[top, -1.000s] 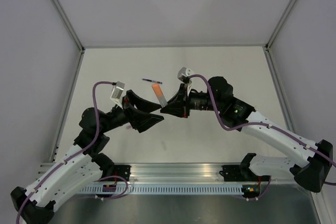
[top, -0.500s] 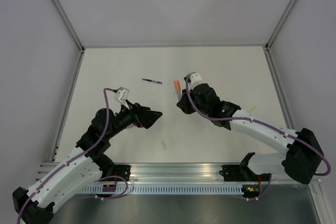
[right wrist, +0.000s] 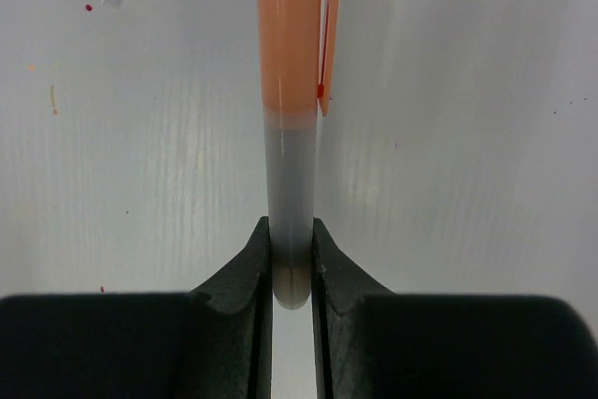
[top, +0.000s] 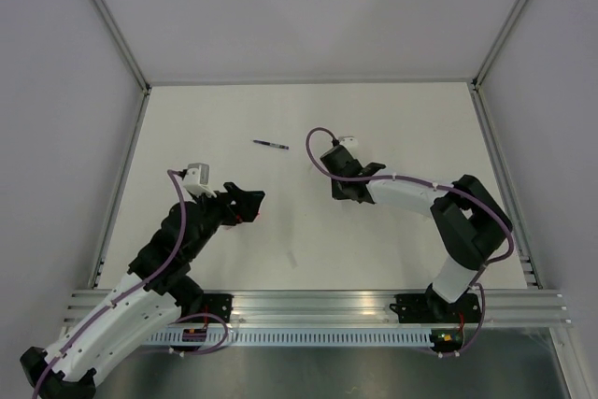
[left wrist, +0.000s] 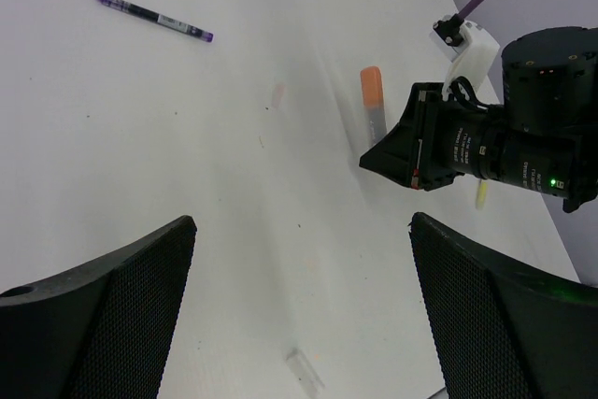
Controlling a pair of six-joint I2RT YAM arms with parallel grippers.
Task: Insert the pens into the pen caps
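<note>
Trouble can come from how the right end effector holds the pen. Its two fingers are pressed on just the very tail of the pale pen, and the rest sticks far out in front. The orange cap sits on the far end, so this pen looks done to me. With such a small hold, the long pen can tip, twist or slide out if the arm moves fast. I cannot tell if the cap end touches the tabletop or hangs just over it. If the pen is let go from up high, it can bounce and roll away, or the cap can pop loose. The left end effector is spread wide and holds nothing. It is near the right one, so the two can bump if both move in at once. The purple pen lies flat on the tabletop, well apart from both, and I cannot tell if it has a cap on. It is thin and low, so fingers can slip off it or push it away and not pick it up. I cannot make out a spare orange cap, so the next pen may have nothing to go into.
</note>
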